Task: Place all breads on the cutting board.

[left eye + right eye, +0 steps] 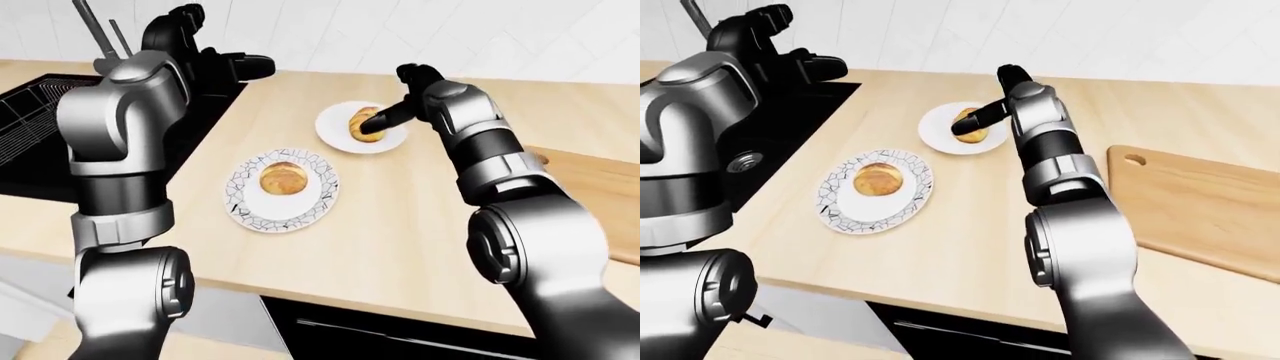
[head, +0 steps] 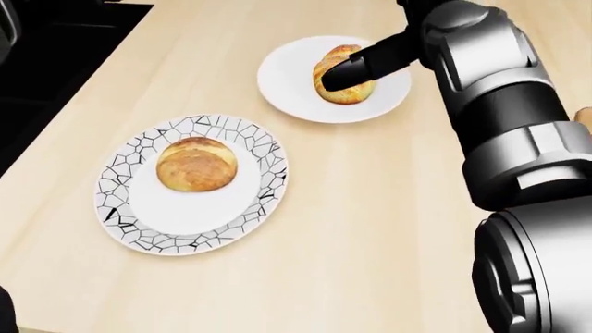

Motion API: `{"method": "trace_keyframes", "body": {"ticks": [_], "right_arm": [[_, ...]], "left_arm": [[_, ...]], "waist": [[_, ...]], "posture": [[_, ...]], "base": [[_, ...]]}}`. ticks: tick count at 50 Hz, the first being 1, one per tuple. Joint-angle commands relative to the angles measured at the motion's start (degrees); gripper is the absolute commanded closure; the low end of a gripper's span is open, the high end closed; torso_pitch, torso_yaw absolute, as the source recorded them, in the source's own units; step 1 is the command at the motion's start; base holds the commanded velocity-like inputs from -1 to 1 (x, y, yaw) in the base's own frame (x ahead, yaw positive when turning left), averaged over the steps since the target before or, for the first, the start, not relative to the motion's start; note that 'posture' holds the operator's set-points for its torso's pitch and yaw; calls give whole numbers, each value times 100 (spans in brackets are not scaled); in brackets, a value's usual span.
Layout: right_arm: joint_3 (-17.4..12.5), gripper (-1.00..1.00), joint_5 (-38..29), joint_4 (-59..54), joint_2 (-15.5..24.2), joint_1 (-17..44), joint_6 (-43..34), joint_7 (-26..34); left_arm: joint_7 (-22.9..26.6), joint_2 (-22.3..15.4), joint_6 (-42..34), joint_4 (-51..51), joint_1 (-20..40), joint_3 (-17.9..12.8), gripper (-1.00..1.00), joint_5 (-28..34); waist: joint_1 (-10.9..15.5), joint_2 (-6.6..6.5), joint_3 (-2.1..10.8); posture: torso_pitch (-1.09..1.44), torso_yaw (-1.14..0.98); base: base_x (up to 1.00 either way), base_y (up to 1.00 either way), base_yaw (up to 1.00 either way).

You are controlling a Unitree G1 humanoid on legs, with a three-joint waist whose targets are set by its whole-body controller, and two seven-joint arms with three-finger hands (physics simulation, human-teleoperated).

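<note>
Right hand (image 2: 347, 71) was on the bread (image 2: 338, 87) on the white plate (image 2: 286, 83) — can't tell if gripping. 2nd bread (image 2: 197, 163) sat on patterned plate (image 2: 120, 187), cutting board (image 1: 1200, 206) bare.

You have 2 plates on the pale wooden worktop (image 2: 370, 229). In the head view, the round crackle-patterned plate (image 2: 120, 211) lies lower left with the round golden bread roll (image 2: 197, 163) on it. The plain white plate (image 2: 286, 69) lies up and to its right, well apart, carrying the elongated golden-brown bread (image 2: 335, 64). Your right robot hand (image 2: 370, 64) lies over that bread, its dark fingers (image 2: 356, 68) across the top. In the right-eye view, the light wooden cutting board (image 1: 1200, 202) lies right of both plates, and the black sink basin (image 1: 770, 142) lies left, with your left robot hand (image 1: 790, 60) above it.
</note>
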State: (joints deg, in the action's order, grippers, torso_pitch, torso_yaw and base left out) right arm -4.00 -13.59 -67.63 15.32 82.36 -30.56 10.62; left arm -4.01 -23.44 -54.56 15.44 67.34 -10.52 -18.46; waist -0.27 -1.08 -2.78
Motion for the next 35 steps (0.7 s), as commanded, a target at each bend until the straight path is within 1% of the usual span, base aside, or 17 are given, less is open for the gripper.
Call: {"method": "trace_keyframes", "body": {"ticks": [1,7,9,11,12,13,14,16,17,19,21,22,24,25,27,35], "right_arm": [[-13,-100,-53,235,41,253,186,-30],[-7,-99,-124,171,-10,264,240,-7],[-10,-96,-142,141,-24,267,273,-12],[-15,-82,-152,116,-53,287,287,-6],[-2,-78,-170,108,-66,286,298,-1],[3,-80,-186,94,-75,280,321,-10],[0,-77,-191,86,-86,265,340,-12],[-1,-64,-201,80,-114,249,358,-12],[-3,-53,-203,87,-125,244,354,-11],[-1,-58,-209,94,-142,223,365,-13],[-2,-53,-215,94,-152,203,377,-10],[-3,-57,-214,86,-158,198,391,0],[-4,-58,-219,83,-168,200,394,-9],[17,-65,-241,89,-182,167,419,-15],[79,-69,-327,85,-190,107,504,-48],[176,-65,-587,147,-268,36,593,-41]], "left_arm": [[-6,-79,164,-206,209,-61,-100,-7],[0,-135,106,-247,223,-77,-100,-22],[5,-132,138,-218,224,-70,-100,-14],[12,-104,185,-164,245,-51,-100,-5],[21,-102,209,-134,253,-51,-100,-2],[26,-99,226,-120,253,-51,-100,0],[20,-93,214,-133,247,-51,-100,-3],[19,-96,211,-151,227,-58,-100,-7],[9,-98,184,-171,240,-66,-100,-16],[7,-109,159,-195,242,-69,-100,-25],[-6,-109,142,-200,254,-71,-100,-30],[2,-100,171,-184,243,-63,-100,-28],[-4,-90,175,-190,237,-66,-100,-39],[-9,-85,183,-188,229,-66,-100,-40],[-12,-79,198,-196,200,-65,-100,-42],[-48,-68,167,-244,190,-73,-100,-79]], "waist": [[4,-3,196],[2,-11,211],[1,-12,214],[1,-11,216],[3,-11,219],[4,-11,222],[3,-11,224],[1,-11,229],[0,-11,230],[-4,-11,235],[-6,-11,234],[-7,-11,233],[-7,-10,231],[-7,-11,232],[-8,-13,229],[-18,-21,224]], "posture": [[0,0],[0,0],[0,0],[0,0],[0,0],[0,0],[0,0],[0,0],[0,0],[0,0],[0,0],[0,0],[0,0],[0,0],[0,0],[0,0]], "base": [[0,0,0],[0,0,0],[0,0,0],[0,0,0],[0,0,0],[0,0,0],[0,0,0],[0,0,0],[0,0,0],[0,0,0],[0,0,0],[0,0,0],[0,0,0],[0,0,0],[0,0,0],[0,0,0]]}}
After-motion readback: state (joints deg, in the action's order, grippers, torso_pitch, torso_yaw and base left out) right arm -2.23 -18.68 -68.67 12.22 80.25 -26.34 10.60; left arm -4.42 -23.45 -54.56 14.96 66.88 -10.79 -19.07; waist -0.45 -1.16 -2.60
